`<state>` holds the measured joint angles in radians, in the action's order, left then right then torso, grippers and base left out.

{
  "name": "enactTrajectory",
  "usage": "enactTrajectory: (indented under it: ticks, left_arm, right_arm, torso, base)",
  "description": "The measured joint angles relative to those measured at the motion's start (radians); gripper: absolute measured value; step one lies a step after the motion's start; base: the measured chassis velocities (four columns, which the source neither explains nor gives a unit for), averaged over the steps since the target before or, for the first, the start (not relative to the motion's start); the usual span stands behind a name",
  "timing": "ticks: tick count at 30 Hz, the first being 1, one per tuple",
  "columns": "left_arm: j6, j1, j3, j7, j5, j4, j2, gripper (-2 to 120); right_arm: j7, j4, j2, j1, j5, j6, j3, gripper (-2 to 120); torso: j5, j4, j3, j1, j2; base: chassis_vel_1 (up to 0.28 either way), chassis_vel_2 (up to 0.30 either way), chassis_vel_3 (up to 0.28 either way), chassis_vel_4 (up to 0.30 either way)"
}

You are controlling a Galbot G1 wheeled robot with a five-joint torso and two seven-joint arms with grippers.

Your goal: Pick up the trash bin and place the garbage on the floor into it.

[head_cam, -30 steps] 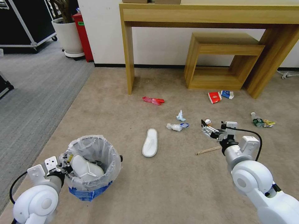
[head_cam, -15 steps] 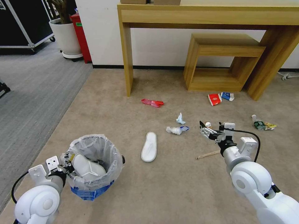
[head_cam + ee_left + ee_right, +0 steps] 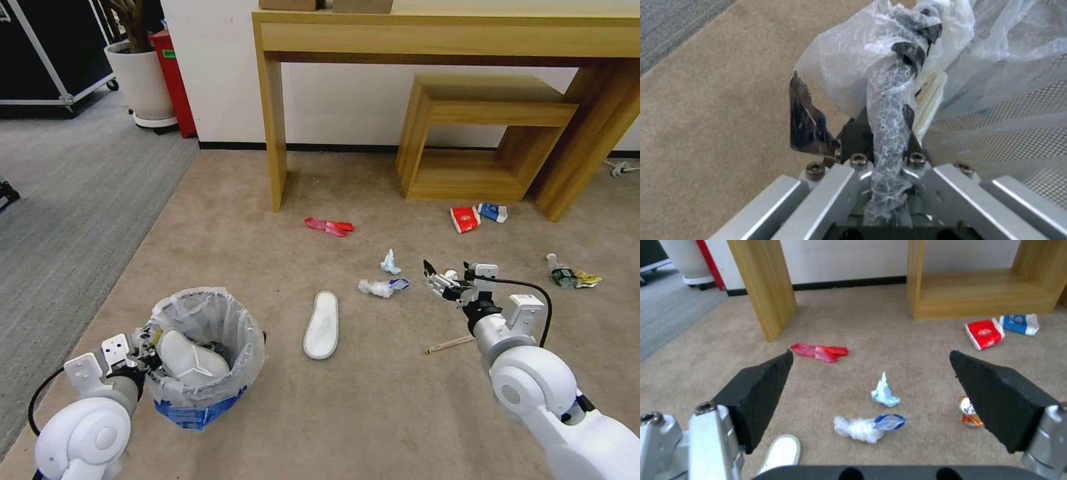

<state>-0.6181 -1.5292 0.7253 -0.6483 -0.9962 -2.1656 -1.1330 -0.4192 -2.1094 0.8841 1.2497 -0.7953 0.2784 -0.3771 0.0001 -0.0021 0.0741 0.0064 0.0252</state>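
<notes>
The left gripper has its jaws clamped on the bin rim, one slipper is inside, and the right gripper, jaws apart, hangs above a slipper, tissues and can left on the floor.

Head camera high above floor; wrist cameras low, forward-facing, close.

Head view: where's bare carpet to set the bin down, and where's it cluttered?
Free: the beige carpet between the trash bin, held at its rim by the left pincer, and the right arm; also the strip left of the red wrapper. Crowded: around the open right pincer, with the tissues, small can, wooden stick and white slipper.
</notes>
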Motion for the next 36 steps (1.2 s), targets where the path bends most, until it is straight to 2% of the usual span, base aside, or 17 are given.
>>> enactTrajectory:
  ticks: [14, 18, 26, 36]
  left_arm:
    - [0.001, 0.002, -0.01, 0.0, 0.01, 0.004, -0.009, 0]
    - [0.001, 0.004, -0.008, 0.0, 0.01, 0.006, -0.008, 0]
    - [0.001, 0.011, -0.005, -0.003, 0.004, 0.019, -0.002, 0]
    - [0.002, 0.019, -0.009, -0.004, 0.006, 0.038, -0.007, 0]
  right_arm:
    - [0.001, 0.003, 0.001, -0.011, 0.0, 0.0, 0.014, 89]
    - [-0.007, 0.004, 0.006, -0.019, -0.01, 0.005, 0.028, 95]
    - [-0.075, 0.029, 0.033, -0.107, -0.131, 0.049, 0.111, 100]
    - [-0.114, 0.126, 0.081, -0.177, -0.154, 0.083, 0.213, 100]
  torso:
    - [0.0, 0.0, 0.0, 0.0, 0.0]
    - [-0.0001, 0.0, 0.0, 0.0, 0.0]
    - [0.0, 0.0001, 0.0, 0.0, 0.0]
    - [-0.0002, -0.0002, 0.0, 0.0, 0.0]
  base:
    - [-0.049, 0.049, 0.052, -0.043]
    - [0.0, 0.0, 0.0, 0.0]
    - [0.0, 0.0, 0.0, 0.0]
    - [0.0, 0.0, 0.0, 0.0]
